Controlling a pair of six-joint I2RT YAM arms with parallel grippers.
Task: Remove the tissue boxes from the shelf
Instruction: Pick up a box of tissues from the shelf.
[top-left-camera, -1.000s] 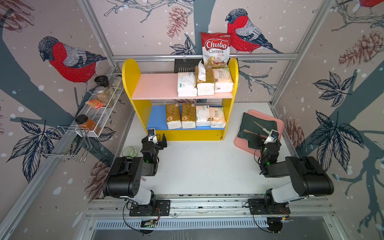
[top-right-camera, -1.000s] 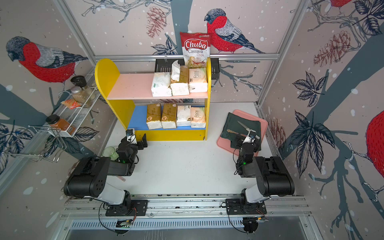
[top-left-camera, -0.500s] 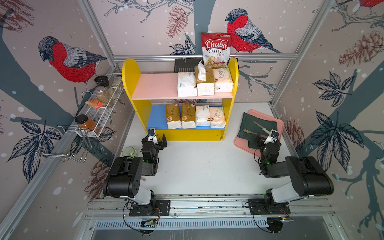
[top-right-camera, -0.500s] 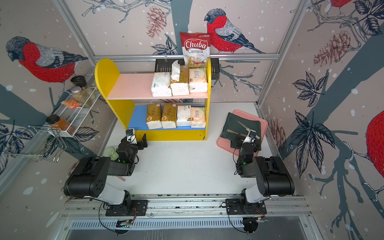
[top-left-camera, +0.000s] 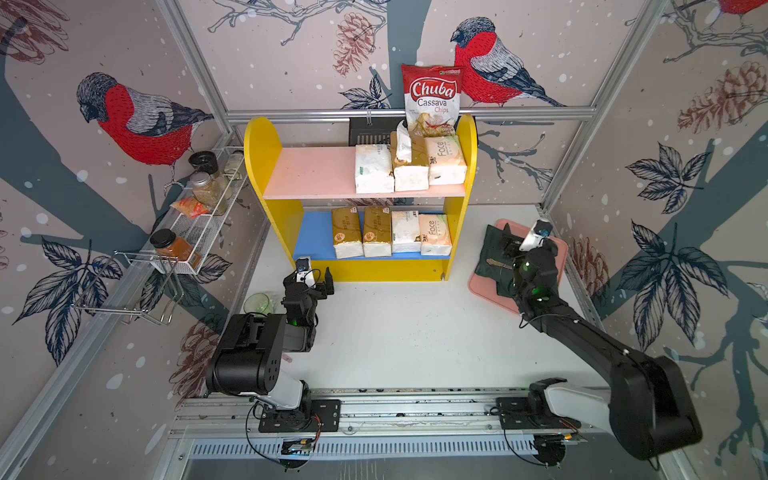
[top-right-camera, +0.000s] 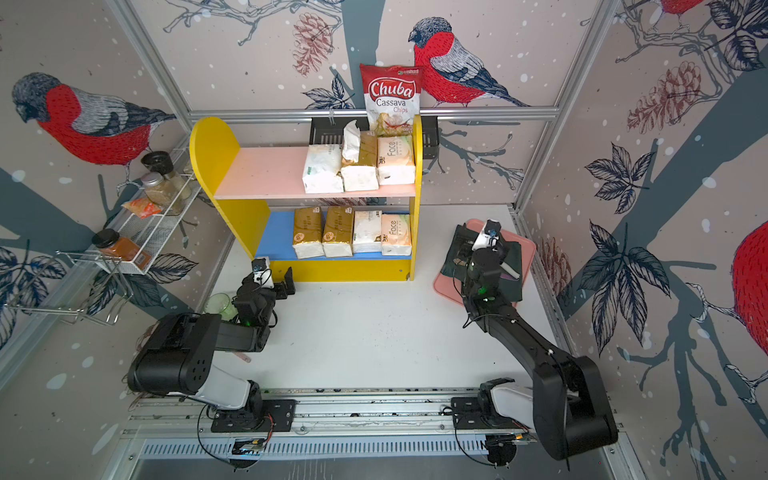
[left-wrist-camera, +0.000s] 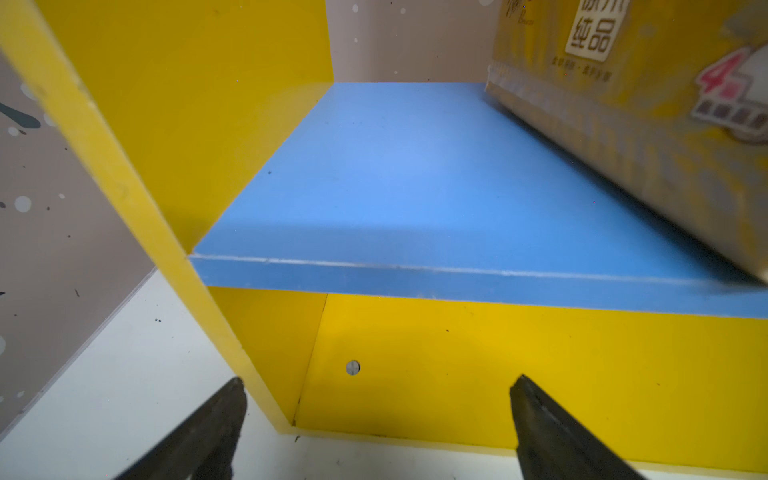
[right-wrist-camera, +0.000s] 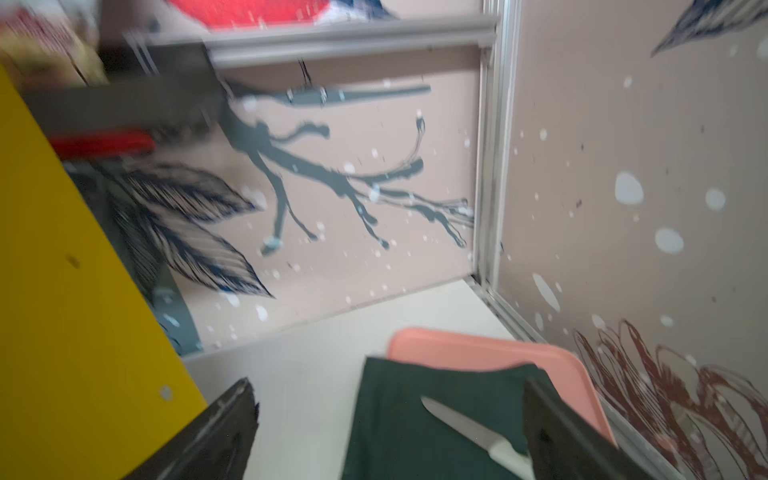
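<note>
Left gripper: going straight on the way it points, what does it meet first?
Probably the shelf: its yellow front panel, just under the blue lower board, shows between the open jaws of the left gripper in the wrist view. The gold tissue pack on the board lies off that line. Depth is uncertain.

We're looking into a robot lab cell dressed up as a home. Aluminium frame posts (top-left-camera: 193, 62) hold printed bullfinch wall panels (top-left-camera: 137, 124). Two arm bases (top-left-camera: 297, 417) bolt onto a metal rail (top-left-camera: 415, 401) fronting the white tabletop (top-left-camera: 415, 332). A toy-bright shelf (top-left-camera: 262, 141), wire spice rack (top-left-camera: 199, 228) and chips bag (top-left-camera: 432, 99) serve as props.
</note>
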